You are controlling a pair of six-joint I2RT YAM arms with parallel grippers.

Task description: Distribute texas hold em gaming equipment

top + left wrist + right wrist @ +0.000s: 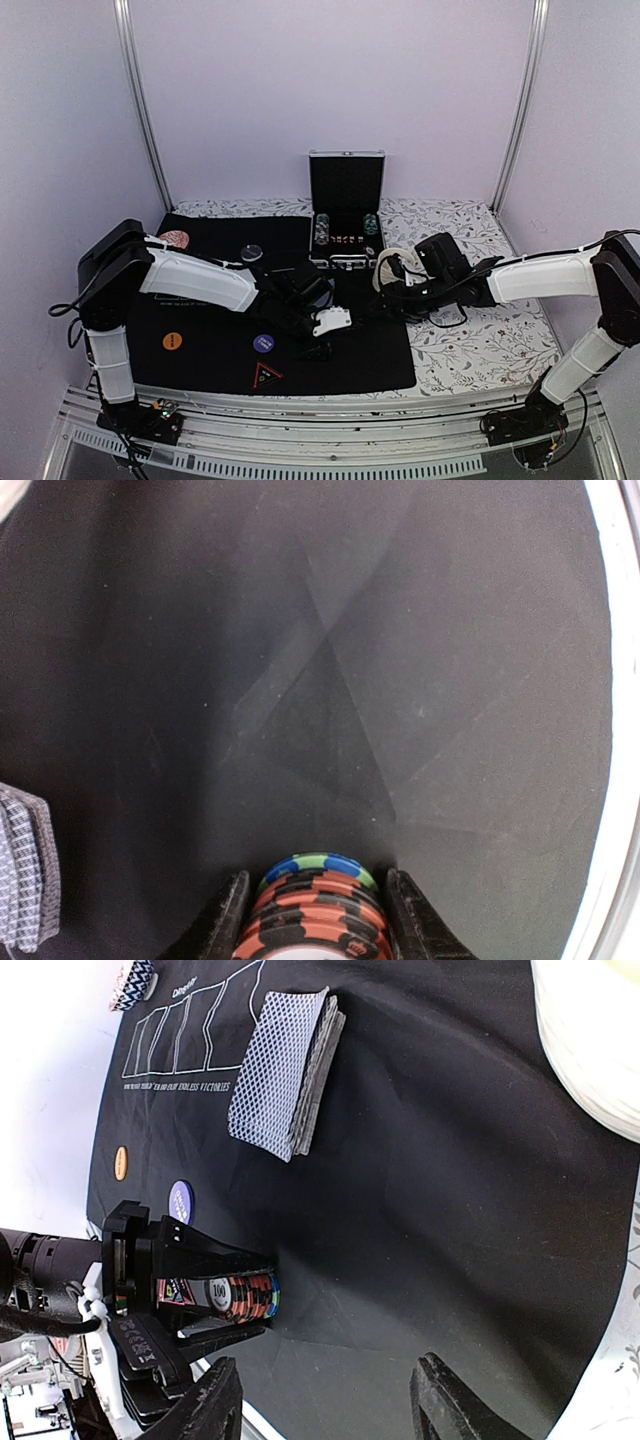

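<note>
I held the stack of poker chips [238,1297] squeezed in my left gripper [318,925] and judged it best to set it squarely on the black mat [350,680] before loosening.

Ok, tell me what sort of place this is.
Most likely a robot lab cell staged as a poker table: bare lilac walls with metal posts, two arms bolted to a rail, a black poker mat and an open chip case. The left hand grips a chip stack.
</note>
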